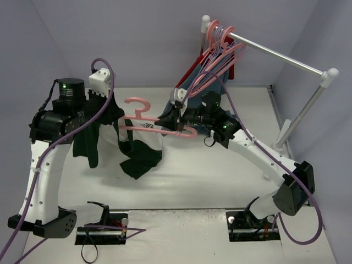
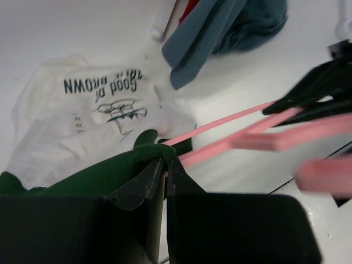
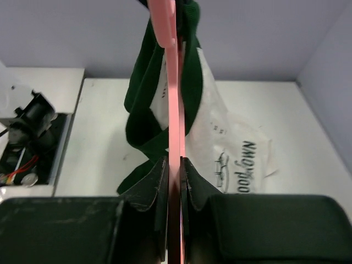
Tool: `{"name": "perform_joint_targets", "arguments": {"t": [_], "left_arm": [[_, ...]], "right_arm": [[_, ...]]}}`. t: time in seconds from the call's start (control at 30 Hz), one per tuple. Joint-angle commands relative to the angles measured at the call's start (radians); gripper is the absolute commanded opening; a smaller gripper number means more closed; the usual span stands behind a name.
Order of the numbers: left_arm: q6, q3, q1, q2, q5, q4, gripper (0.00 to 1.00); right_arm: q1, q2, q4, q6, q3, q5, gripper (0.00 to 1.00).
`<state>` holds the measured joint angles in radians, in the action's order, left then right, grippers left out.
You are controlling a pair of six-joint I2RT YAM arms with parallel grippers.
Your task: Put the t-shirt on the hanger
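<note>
The t-shirt (image 1: 141,158) hangs bunched above the table between the two arms, its dark green parts outermost. My left gripper (image 1: 114,113) is shut on a green edge of it; in the left wrist view the gripper (image 2: 166,160) pinches green fabric, and the cream body (image 2: 60,126) with its black print hangs below. The pink hanger (image 1: 148,129) is held level in the air, hook up. My right gripper (image 1: 175,125) is shut on its right end. The right wrist view shows this gripper (image 3: 174,160) clamping the hanger (image 3: 172,99), whose far end runs into the green-trimmed t-shirt (image 3: 231,143).
A clothes rail (image 1: 275,52) on white posts stands at the back right with several pink hangers (image 1: 220,41). A blue-grey garment (image 1: 201,80) and a red garment (image 1: 192,66) hang from it behind the right arm. Purple walls enclose the table.
</note>
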<state>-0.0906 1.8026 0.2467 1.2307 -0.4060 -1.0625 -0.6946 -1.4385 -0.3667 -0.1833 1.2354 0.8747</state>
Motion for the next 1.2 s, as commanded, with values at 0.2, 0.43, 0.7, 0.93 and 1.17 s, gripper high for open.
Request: {"name": "perform_joint_targets", "arguments": {"t": [0.2, 0.43, 0.7, 0.93, 1.17], "left_arm": [[-0.118, -0.069, 0.063, -0.059, -0.186, 0.170, 0.00], [-0.102, -0.155, 0.079, -0.077, -0.096, 0.205, 0.00], [-0.056, -0.143, 0.084, 0.019, -0.021, 0.205, 0.00], [0.037, -0.122, 0.088, 0.024, 0.006, 0.202, 0.23], [0.167, -0.054, 0.080, 0.030, 0.035, 0.199, 0.55]], "right_arm": [[0.022, 0.013, -0.292, 0.071, 0.044, 0.013, 0.00], [0.021, 0.032, -0.427, 0.143, -0.098, 0.004, 0.00], [0.022, 0.030, -0.505, 0.183, -0.181, 0.007, 0.00], [0.051, 0.001, -0.505, 0.183, -0.164, 0.038, 0.00], [0.052, -0.025, -0.502, 0.214, -0.152, 0.060, 0.00]]}}
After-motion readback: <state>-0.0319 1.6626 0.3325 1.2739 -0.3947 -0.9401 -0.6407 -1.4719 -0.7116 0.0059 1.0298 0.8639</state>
